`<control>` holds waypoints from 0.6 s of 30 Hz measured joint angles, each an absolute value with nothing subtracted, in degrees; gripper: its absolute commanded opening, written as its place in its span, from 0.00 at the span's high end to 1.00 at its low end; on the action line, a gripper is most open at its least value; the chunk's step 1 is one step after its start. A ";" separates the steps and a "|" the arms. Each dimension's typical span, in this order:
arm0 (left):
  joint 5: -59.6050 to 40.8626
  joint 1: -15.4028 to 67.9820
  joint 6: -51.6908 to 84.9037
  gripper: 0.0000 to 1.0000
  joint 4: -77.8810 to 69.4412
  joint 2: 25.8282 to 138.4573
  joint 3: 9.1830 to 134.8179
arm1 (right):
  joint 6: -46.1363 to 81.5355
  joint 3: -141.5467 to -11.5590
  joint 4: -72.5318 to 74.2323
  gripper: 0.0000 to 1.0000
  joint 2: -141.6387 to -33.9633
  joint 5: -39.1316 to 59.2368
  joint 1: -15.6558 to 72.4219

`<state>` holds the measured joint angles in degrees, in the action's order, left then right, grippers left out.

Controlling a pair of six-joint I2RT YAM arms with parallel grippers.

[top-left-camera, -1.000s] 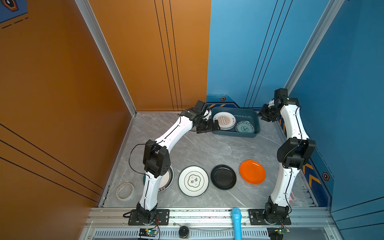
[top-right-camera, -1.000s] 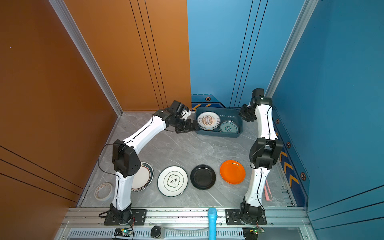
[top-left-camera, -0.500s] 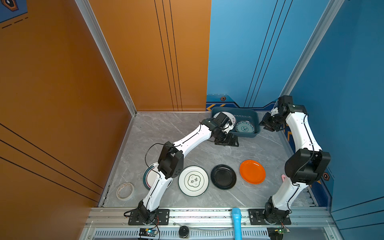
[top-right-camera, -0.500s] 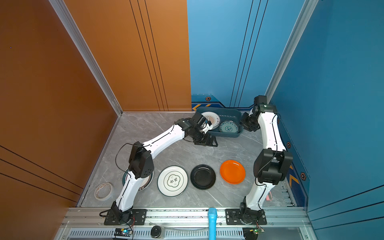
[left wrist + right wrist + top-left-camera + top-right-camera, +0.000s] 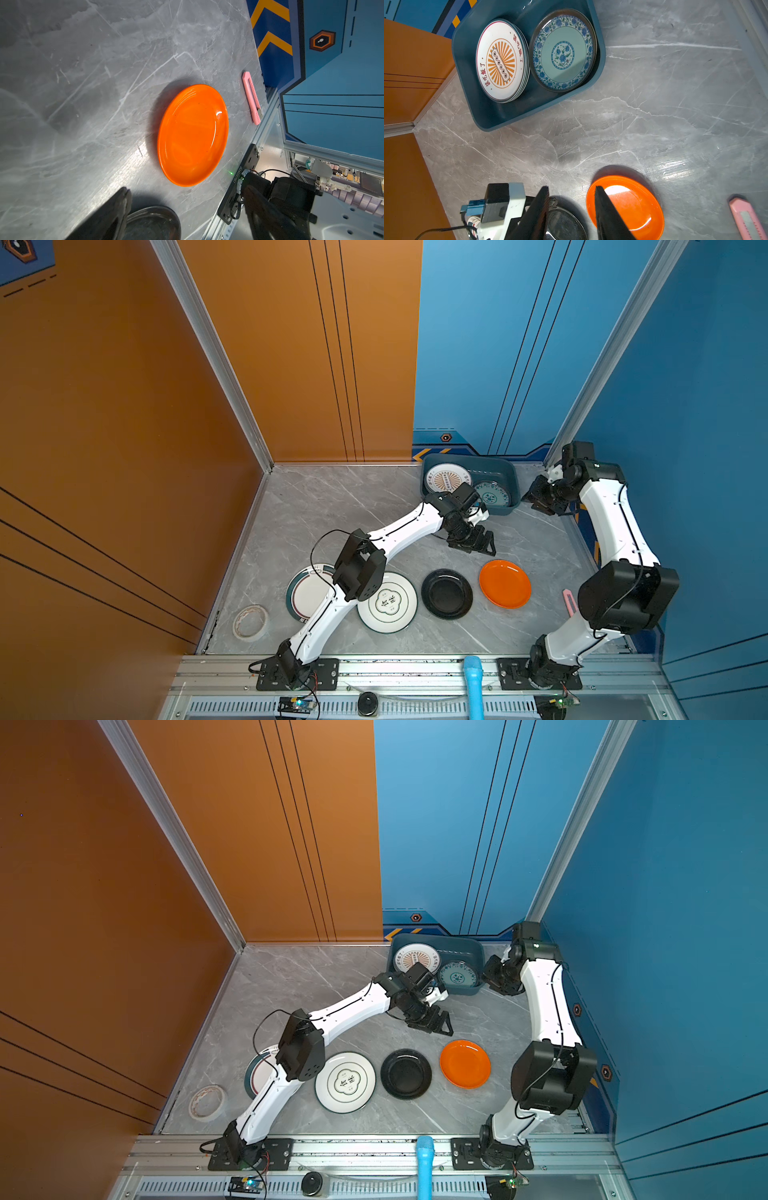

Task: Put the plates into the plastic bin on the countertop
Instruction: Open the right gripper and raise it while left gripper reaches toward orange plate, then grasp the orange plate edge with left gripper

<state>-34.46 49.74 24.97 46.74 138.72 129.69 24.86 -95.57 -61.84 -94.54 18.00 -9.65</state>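
Observation:
The dark teal plastic bin (image 5: 513, 483) stands at the back right of the grey countertop (image 5: 332, 510). A sunburst plate (image 5: 501, 60) on a short stack and a teal-patterned plate (image 5: 562, 52) lie side by side in it. Along the front lie a dark-rimmed plate (image 5: 305, 593), partly under my left arm, a green-emblem plate (image 5: 388, 601), a black plate (image 5: 446, 594) and an orange plate (image 5: 505, 583). My left gripper (image 5: 478, 543) hangs open and empty over bare counter, just behind the black and orange plates. My right gripper (image 5: 540, 499) hovers right of the bin, jaws apart, holding nothing.
A tape roll (image 5: 250, 622) lies at the front left corner. A pink utility knife (image 5: 568, 601) rests by the right edge, next to my right arm's elbow. Aluminium framing (image 5: 415, 668) borders the front, and walls close the other sides.
My left gripper has swung from the bin's left side forward and rightward to the counter behind the orange plate. My right gripper moved forward, staying just right of the bin.

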 measured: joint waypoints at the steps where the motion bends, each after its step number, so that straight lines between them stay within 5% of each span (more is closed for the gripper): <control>1: -34.70 49.82 24.88 0.13 46.78 139.13 129.82 | 24.86 -95.26 -61.82 0.61 -94.37 17.98 -9.65; 18: -37.50 49.98 24.88 0.32 47.64 148.49 136.14 | 24.88 -94.76 -61.76 0.60 -94.15 17.98 -8.99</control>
<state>-37.50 49.98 24.88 47.64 148.49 136.14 24.88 -94.76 -61.76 -94.15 17.98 -8.99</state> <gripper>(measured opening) 0.699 0.394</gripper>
